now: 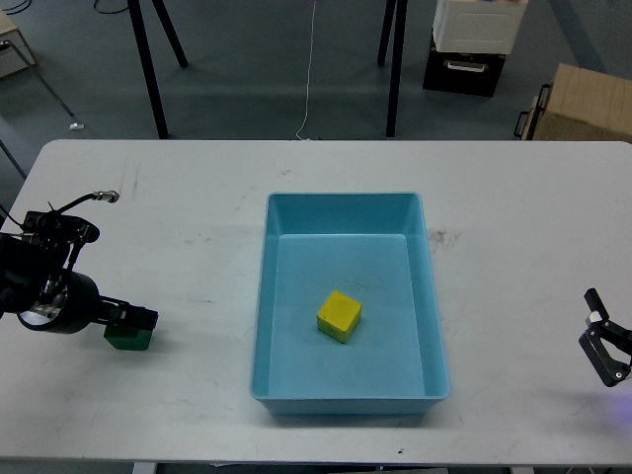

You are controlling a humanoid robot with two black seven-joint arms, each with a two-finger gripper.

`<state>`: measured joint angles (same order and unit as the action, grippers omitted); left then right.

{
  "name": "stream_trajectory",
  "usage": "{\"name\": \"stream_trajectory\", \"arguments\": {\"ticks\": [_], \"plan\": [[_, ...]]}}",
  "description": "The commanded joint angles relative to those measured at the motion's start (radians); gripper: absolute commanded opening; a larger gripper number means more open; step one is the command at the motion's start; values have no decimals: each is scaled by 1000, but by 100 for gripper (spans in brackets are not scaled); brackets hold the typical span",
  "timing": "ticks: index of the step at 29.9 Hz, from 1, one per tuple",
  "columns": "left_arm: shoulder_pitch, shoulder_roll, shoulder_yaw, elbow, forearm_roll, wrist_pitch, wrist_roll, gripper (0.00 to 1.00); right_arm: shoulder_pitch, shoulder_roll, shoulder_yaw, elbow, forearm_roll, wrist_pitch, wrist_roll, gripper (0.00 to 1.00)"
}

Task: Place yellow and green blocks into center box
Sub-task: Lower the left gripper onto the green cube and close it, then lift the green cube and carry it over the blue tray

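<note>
A yellow block (339, 316) lies inside the blue box (346, 211) at the table's middle. A green block (127, 339) sits on the white table at the left. My left gripper (141, 318) is low over the green block and covers its top; its fingers look dark and I cannot tell how they stand. My right gripper (604, 348) is at the right edge of the table, fingers apart and empty.
Black stand legs (148, 69) and a cable (309, 69) are on the floor behind the table. A cardboard box (583, 104) and a white container (476, 25) stand at the back right.
</note>
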<state>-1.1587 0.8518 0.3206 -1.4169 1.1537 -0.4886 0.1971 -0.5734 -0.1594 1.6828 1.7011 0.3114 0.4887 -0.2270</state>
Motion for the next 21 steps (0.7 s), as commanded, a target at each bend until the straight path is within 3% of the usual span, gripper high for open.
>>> {"name": "stream_trajectory", "arguments": {"ticks": [1,5,8,10,13,15,21], "plan": [[22,0,-3,1,0,0,-1,100,0,1,0,0,0,0,0,100],[40,0,-20,1,3,0,2,98,-3,1,0,0,0,0,0,100],[56,0,-46,0,29,0,4,88,-8,0,3,0,0,0,0,100],[62,0,-57,-2,37,0,10,68,-10,-2,5,0,0,0,0,100],[62,0,-57,-7,76,0,18,21,-11,-2,3,0,0,0,0,100],[63,1,-57,-7,104,0,25,2,-11,-2,3,0,0,0,0,100],[39,23,-119,-53,75,0,19,2,-13,-2,3,0,0,0,0,100]]}}
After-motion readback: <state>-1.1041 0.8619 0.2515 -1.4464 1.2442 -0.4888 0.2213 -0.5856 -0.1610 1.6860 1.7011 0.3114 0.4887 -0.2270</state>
